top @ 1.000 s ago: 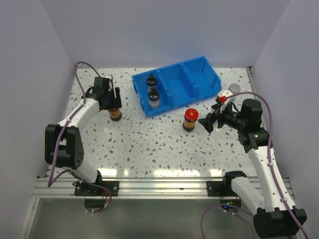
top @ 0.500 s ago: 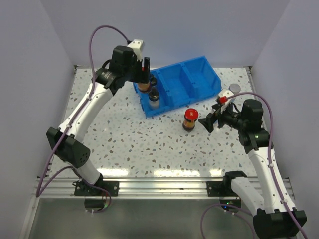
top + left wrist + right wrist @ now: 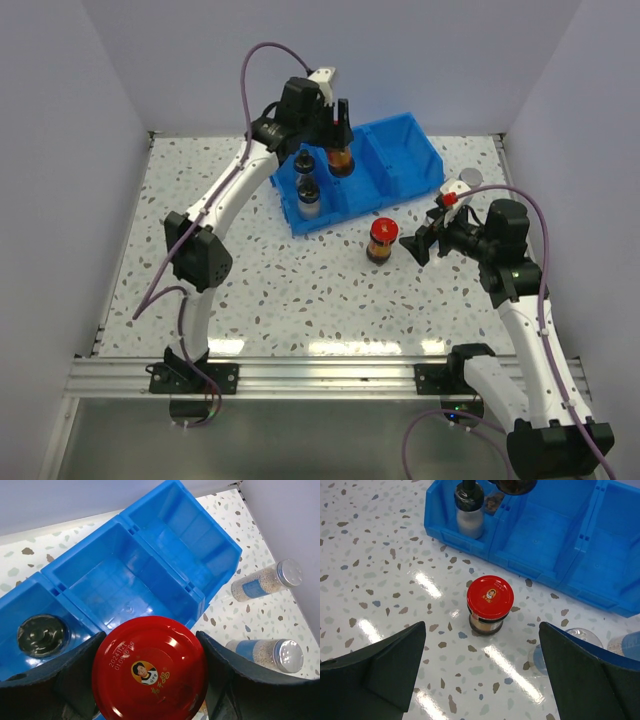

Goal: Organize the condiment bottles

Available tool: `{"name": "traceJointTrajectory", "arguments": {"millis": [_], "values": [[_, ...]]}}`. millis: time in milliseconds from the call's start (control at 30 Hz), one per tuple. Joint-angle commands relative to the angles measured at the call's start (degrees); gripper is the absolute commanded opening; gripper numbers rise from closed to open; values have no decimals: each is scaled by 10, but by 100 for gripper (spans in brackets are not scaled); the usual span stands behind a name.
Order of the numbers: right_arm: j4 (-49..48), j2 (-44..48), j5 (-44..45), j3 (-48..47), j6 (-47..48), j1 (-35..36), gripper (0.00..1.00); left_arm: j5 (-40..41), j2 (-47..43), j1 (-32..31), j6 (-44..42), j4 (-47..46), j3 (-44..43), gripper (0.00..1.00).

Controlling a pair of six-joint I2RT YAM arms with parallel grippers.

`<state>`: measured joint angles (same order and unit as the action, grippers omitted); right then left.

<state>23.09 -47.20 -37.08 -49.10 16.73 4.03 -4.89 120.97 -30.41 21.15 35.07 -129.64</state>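
From above, a red-capped jar (image 3: pixel 341 161) is clamped in the left fingers (image 3: pixel 335 125) over the blue bin (image 3: pixel 402 165); at the left wrist, centring above the middle compartment (image 3: pixel 120 587) is advised before lowering; at the right wrist, the right fingers (image 3: pixel 380 670) are spread before a second jar (image 3: pixel 490 602).

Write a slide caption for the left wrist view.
Left gripper holds a red-capped jar above the blue bin; two black-capped jars inside, two silver-capped jars on the table beside it.

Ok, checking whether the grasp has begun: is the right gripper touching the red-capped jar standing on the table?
Apart. The right wrist view shows bare tabletop between the red-capped jar and both fingers of the open right gripper.
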Motion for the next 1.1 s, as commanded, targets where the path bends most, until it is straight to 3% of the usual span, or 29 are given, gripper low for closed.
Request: {"name": "traceJointTrajectory", "arguments": {"millis": [0,500,867,1067], "values": [[-17,2,-8,-5,-7,-3,98,-29,-7,-3,46,-175,-25,0],[-16,-4,-4,-6,-7,-3,99,47,119,-10,67,-302,-63,0],[-16,-11,-4,-6,-5,-3,99,116,164,-11,18,-306,-56,0],[-16,-14,-1,-6,-4,-3,99,127,185,-11,4,-303,-55,12]]}}
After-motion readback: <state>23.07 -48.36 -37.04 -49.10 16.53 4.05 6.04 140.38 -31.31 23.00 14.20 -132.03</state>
